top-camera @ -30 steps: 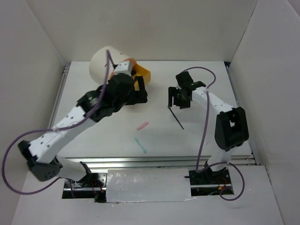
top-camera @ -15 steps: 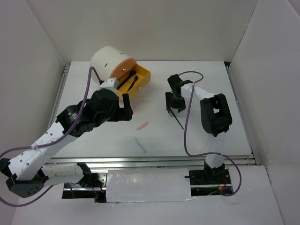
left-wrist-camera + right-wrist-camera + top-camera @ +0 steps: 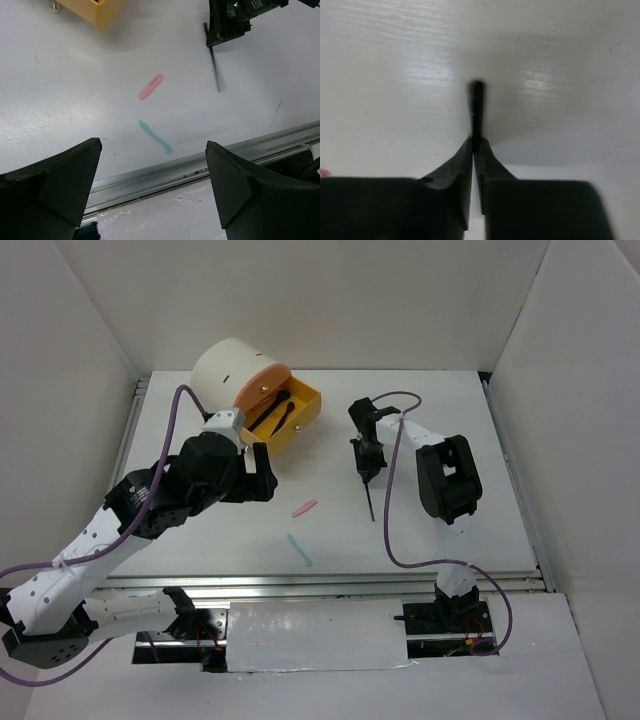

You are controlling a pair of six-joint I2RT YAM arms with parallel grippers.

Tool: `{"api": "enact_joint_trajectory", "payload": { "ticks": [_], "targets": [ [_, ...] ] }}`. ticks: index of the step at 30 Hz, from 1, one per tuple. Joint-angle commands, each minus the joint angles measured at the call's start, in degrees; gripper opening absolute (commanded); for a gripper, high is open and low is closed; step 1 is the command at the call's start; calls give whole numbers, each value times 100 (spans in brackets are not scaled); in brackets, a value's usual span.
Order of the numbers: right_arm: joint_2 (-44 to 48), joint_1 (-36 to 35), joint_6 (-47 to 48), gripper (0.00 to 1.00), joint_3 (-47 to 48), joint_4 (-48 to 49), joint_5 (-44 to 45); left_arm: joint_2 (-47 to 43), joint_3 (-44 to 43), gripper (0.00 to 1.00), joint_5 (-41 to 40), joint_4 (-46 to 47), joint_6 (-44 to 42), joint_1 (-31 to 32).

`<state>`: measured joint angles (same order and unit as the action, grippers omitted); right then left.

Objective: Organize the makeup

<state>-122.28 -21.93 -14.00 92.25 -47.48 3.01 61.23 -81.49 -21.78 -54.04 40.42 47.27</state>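
Note:
My right gripper is shut on the upper end of the thin black stick, pinched between its fingertips; the stick points away over the white table. A short pink stick and a short teal stick lie mid-table, also seen as pink stick and teal stick. Two black brushes lie in the orange drawer. My left gripper hangs wide open and holds nothing, above the table left of the pink stick.
The cream cylindrical box stands at the back left with its orange drawer pulled out. A metal rail runs along the table's near edge. White walls close in the left, back and right sides.
The right gripper has closed on the black stick and shifted slightly left. The left arm has pulled back from the drawer toward the near left, still open.

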Motion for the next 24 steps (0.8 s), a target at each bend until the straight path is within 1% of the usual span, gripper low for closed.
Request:
{"api": "enact_joint_trajectory", "payload": {
  "ticks": [1, 5, 8, 12, 16, 18, 21, 22, 23, 24],
  "targets": [
    [-279, -127, -68, 1, -40, -94, -248, -138, -227, 99, -90, 25, -193, -33],
    [-183, -136, -182, 0, -137, -85, -309, -129, -209, 99, -125, -1, -228, -42],
    [72, -144, -339, 0, -110, -77, -695, -164, -130, 99, -177, -27, -202, -42],
    [808, -118, -796, 0, -67, 116, -1195, -287, -16, 99, -230, 16, -158, -51],
    [1425, -109, -1446, 0, -5, 432, -1469, -349, 37, 99, -300, 34, -105, -51],
    [1776, -136, -1912, 0, 83, 529, -1505, -358, 11, 99, -388, -36, -44, -60],
    [2312, -145, -2842, 0, 83, 1047, -1628, -358, 2, 99, -651, -150, 105, -51],
    [2470, -171, -3559, 0, -39, 1762, -1749, -349, 11, 100, -756, -290, 184, -59],
    [2803, -180, -4001, 0, -232, 2291, -1829, -340, 19, 99, -853, -343, 333, -60],
    [2910, -188, -4406, 0, -538, 2749, -1917, -340, 46, 99, -1037, -405, 422, -60]
  ]
}}
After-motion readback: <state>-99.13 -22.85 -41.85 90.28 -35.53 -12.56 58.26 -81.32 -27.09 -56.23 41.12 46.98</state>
